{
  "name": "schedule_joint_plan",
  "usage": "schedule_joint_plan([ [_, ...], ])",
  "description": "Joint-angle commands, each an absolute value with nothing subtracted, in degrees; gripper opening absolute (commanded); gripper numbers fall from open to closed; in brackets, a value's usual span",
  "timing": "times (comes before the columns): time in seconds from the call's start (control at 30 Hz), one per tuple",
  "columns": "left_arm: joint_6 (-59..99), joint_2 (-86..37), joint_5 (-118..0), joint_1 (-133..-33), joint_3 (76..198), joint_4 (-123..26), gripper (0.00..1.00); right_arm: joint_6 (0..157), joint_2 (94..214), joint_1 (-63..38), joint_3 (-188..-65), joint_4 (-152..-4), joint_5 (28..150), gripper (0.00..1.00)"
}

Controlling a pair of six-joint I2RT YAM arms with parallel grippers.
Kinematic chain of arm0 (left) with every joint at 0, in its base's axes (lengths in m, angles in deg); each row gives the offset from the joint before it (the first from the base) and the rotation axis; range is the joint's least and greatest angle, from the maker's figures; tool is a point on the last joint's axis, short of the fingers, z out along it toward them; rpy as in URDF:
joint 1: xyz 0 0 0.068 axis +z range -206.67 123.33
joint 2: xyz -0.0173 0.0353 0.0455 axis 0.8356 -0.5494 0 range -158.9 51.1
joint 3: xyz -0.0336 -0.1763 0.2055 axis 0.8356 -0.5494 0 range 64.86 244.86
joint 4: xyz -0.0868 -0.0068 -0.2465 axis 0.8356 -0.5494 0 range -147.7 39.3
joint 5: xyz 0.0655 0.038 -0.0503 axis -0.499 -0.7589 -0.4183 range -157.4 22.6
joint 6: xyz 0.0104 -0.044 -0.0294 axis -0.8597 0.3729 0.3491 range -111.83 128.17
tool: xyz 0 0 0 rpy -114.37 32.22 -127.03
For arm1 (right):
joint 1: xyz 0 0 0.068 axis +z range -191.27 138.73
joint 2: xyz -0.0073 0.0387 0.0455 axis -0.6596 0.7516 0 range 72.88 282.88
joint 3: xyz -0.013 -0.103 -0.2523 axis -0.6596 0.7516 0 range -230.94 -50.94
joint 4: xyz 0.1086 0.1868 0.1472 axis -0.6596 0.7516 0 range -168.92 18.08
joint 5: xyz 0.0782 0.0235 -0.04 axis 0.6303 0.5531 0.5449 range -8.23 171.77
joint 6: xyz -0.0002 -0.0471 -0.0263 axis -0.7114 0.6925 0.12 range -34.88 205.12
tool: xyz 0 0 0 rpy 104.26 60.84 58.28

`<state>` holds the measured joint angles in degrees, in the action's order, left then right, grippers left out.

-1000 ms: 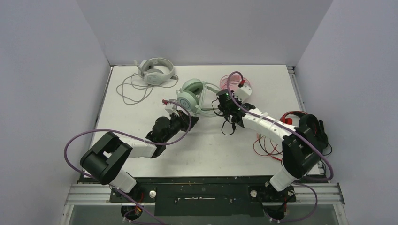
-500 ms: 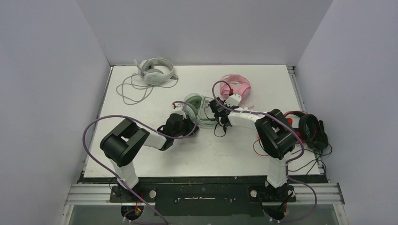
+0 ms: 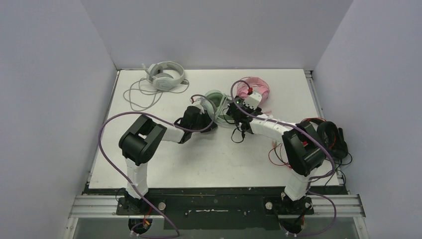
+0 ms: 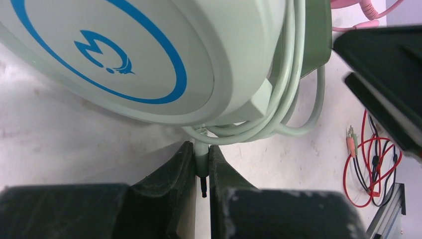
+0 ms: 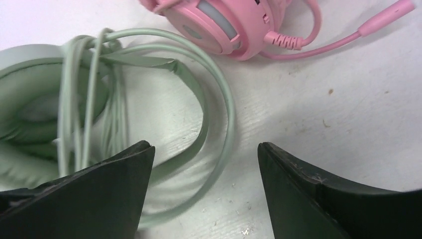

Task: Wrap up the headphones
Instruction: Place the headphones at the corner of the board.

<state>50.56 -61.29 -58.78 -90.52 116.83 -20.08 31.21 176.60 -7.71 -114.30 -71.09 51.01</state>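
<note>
The mint green headphones (image 3: 215,102) lie mid-table with their cable wound round the cups (image 4: 288,74). My left gripper (image 4: 201,149) is shut on the cable's plug (image 4: 201,162), just below the mint cup (image 4: 124,50) with its blue logo. My right gripper (image 5: 202,149) stands open just over the table, with a loose loop of mint cable (image 5: 219,99) lying under its jaws and nothing held. In the top view it (image 3: 234,112) sits right of the mint set. The pink headphones (image 3: 254,88) (image 5: 224,25) lie just beyond. The pale grey-white headphones (image 3: 165,74) rest at the back left, cable (image 3: 142,94) loose.
A black and red headset (image 3: 331,137) with tangled red and black wires (image 3: 278,154) (image 4: 370,159) sits at the table's right edge. Grey walls close in on three sides. The pink set's microphone boom (image 5: 378,22) sticks out to the right.
My right gripper has opened and let go of the mint cable. The left arm has folded in closer to the mint headphones, still shut on the plug.
</note>
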Motion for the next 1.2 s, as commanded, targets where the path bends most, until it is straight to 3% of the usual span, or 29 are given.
schedule_joint_plan([
  [0.0,49.9,-64.7,-56.2,-89.4,124.0,-21.6,0.00,35.4,168.1,-8.4,-112.1,-75.1,49.9,0.81],
  [0.2,50.0,-69.4,-56.0,-87.9,132.0,-24.0,0.00,39.4,162.8,-12.4,-110.3,-75.1,57.6,0.84],
  [0.6,47.9,-79.8,-54.6,-87.9,149.7,-31.0,0.00,44.6,147.8,-16.9,-103.4,-77.4,60.5,0.85],
  [0.67,47.5,-80.5,-55.1,-87.7,151.5,-32.5,0.06,44.7,147.0,-17.2,-103.2,-76.5,60.9,0.85],
  [0.77,46.0,-80.3,-54.8,-87.3,153.3,-36.1,0.27,44.6,145.7,-17.7,-103.0,-75.4,61.4,0.86],
  [1.17,37.5,-61.2,-57.4,-86.6,141.7,-57.3,0.68,45.2,141.0,-18.9,-102.3,-73.5,62.6,0.87],
])
